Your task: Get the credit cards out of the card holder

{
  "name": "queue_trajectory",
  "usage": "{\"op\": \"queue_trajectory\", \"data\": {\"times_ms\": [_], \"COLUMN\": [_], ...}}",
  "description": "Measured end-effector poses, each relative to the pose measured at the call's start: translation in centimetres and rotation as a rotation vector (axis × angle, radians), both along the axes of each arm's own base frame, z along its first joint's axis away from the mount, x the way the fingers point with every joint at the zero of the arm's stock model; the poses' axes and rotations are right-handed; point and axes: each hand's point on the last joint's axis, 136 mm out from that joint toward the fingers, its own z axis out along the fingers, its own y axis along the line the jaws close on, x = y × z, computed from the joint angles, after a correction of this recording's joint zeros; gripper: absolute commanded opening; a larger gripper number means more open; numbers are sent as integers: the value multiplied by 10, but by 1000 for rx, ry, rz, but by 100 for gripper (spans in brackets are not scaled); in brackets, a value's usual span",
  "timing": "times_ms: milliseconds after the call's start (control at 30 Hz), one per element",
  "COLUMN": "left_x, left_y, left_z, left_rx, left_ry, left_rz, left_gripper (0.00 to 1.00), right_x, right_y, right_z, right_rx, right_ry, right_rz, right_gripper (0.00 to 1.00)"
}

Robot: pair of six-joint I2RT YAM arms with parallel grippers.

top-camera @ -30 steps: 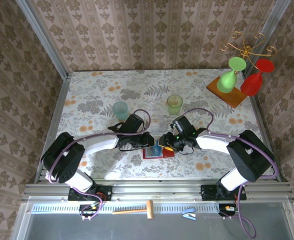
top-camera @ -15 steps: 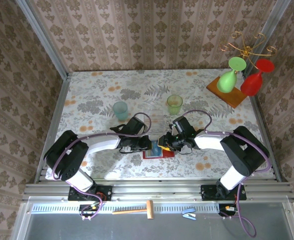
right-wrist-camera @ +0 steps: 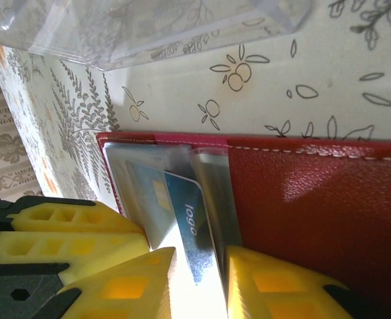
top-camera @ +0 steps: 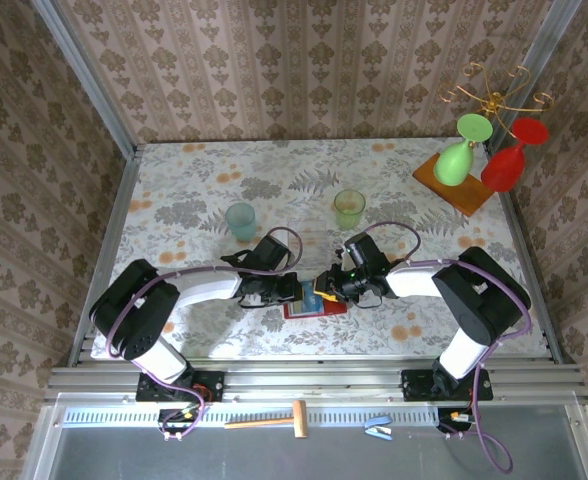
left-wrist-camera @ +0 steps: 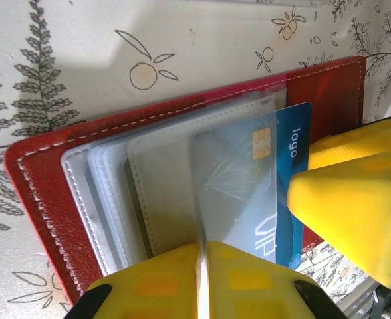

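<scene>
Two white-shelled arms with black joints: the left arm [top-camera: 199, 288] at lower left of the overhead frame, the right arm [top-camera: 424, 278] at lower right. Each trails a looping purple cable [top-camera: 392, 224]. Black wrist housings lead to the left gripper [top-camera: 296, 290] and right gripper [top-camera: 320, 286] at centre. Close up, the fingers [left-wrist-camera: 149, 287] are bright yellow moulded plastic with shallow rectangular recesses [right-wrist-camera: 126, 287].

Table [top-camera: 194, 200]: card holder [top-camera: 319, 310], teal cup [top-camera: 241, 221], green cup [top-camera: 349, 209].
</scene>
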Motion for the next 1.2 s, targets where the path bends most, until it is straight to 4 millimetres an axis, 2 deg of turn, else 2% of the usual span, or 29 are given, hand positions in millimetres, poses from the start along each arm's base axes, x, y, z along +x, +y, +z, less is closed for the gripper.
{"op": "queue_trajectory", "data": {"times_ms": [467,1200], "left_x": [1,2], "left_y": [1,2], "left_z": [-1,0], "left_rx": [6,13], "left_ry": [-6,-15], "left_rz": [1,3], "left_gripper": [13,15], "right_x": [-1,-2], "right_y": [-3,-22], "right_z": [-3,13], "right_rx": [-2,-8], "right_ry": [2,-43], "right_rz": [-6,-30], "right_gripper": [13,11]}}
